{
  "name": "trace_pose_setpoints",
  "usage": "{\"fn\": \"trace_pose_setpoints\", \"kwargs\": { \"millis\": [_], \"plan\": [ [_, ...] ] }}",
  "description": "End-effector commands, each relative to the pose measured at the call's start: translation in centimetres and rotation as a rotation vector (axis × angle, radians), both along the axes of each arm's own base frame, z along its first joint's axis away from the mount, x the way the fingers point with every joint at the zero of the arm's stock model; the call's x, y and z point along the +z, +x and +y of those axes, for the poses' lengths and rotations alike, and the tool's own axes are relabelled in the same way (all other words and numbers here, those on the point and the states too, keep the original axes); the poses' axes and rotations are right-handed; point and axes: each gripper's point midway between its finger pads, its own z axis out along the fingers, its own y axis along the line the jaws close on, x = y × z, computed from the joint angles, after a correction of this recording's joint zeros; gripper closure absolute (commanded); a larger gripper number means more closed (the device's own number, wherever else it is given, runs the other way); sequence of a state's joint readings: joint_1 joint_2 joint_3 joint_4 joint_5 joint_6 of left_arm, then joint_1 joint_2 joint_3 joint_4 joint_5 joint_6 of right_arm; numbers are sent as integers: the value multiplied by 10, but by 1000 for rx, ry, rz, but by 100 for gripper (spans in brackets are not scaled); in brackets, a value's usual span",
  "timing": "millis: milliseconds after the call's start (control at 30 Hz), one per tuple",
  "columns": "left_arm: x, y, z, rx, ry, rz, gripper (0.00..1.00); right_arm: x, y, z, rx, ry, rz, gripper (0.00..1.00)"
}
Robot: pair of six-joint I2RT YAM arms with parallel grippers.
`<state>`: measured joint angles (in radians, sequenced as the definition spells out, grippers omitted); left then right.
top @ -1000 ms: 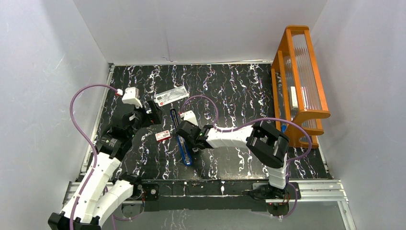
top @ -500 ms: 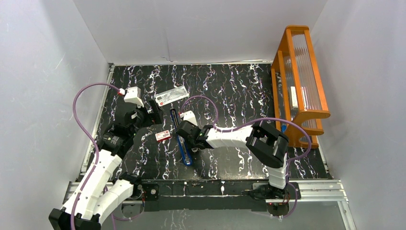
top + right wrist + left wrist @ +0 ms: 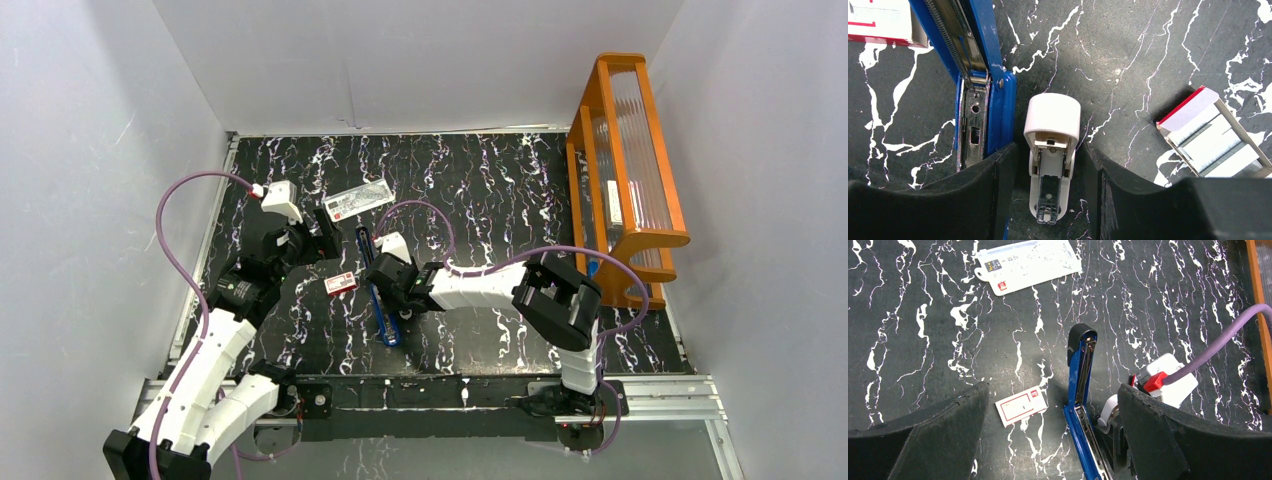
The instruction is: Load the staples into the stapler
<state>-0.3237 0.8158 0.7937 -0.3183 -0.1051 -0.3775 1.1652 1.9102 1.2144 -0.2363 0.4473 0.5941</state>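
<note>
Stapler: I see it opened out flat on the desk, left of centre. The blue arm and silver rail form one long line, with the black-capped end towards the far wall.
Staples: silvery strips in the open red-and-white tray. In my right wrist view the tray sits on the desk to the right of the right gripper, well apart from the stapler.
Sleeve: the box's red-and-white sleeve lies flat just left of the stapler, with a strip of desk between them.
Left gripper: its fingers are spread wide, and my wrist view shows the sleeve and the stapler on the desk between them. From overhead it sits just left of the stapler's black end.
Right gripper: it is just right of the stapler's middle, where the spring and a rivet show. Its fingers stand close on either side of a white piece; I cannot tell whether they pinch it.
White piece: small and plastic, with its rounded end pointing away from the right gripper. It lies beside the blue arm with a narrow gap of desk between.
Packet: flat and clear with a white-and-red label, farther back on the desk beyond the stapler's black end.
Rack: orange wood with ribbed clear panels, at the desk's right edge, well away from both grippers.
</note>
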Motion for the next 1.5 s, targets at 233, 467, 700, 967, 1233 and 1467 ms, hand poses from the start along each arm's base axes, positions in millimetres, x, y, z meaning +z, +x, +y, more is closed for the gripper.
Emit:
{"fn": "trace_pose_setpoints", "kwargs": {
  "millis": [233,467,700,967,1233,1467],
  "plan": [
    [9,2,-1,-3,-5,-25,3,61,18,4,-54,53,-97,34],
    [-4,-8,-1,-23,13,54,3,100,16,-12,-55,94,-136,33],
    [-13,-25,-6,-97,11,39,2,104,16,-61,-169,115,-85,42],
    [-26,-38,-27,-76,-187,166,3,92,30,-82,-387,152,6,40],
    [-34,-39,-46,-153,-260,182,7,59,39,-94,-621,-37,56,57],
    [-46,-36,-46,-168,-230,184,7,55,44,-98,-697,-64,35,61]
  ]
}}
